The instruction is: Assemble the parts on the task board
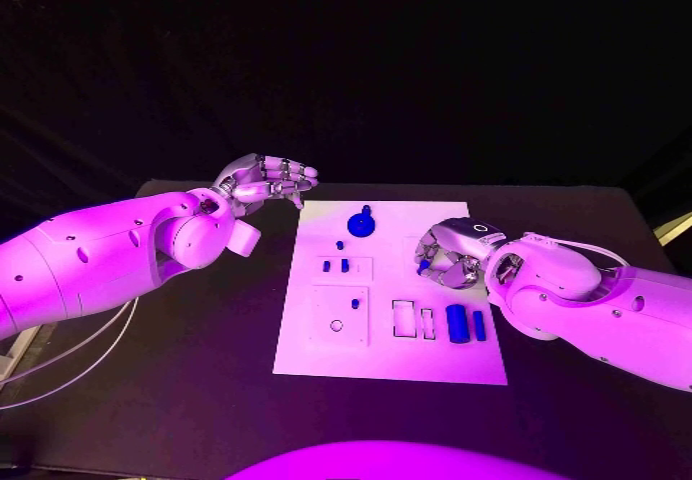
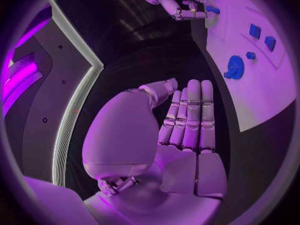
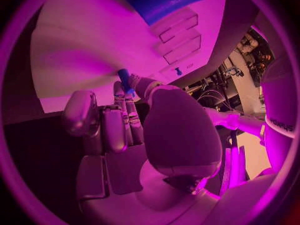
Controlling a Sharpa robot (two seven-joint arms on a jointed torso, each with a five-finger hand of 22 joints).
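The right hand (image 1: 450,252) pinches 1 small blue peg (image 3: 124,78) over the task board (image 1: 325,345); it should align squarely before lowering. The left hand (image 1: 267,180) is empty.

Left hand (image 1: 268,182) empty, fingers nearly straight; right hand (image 1: 450,252) pinching.

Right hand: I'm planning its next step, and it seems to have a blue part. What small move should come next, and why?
Probably lower the right hand toward the task board and line the small blue part up with an open slot. The part is pinched at its fingertips above the board, not yet seated. The left hand holds nothing, off the board's edge.
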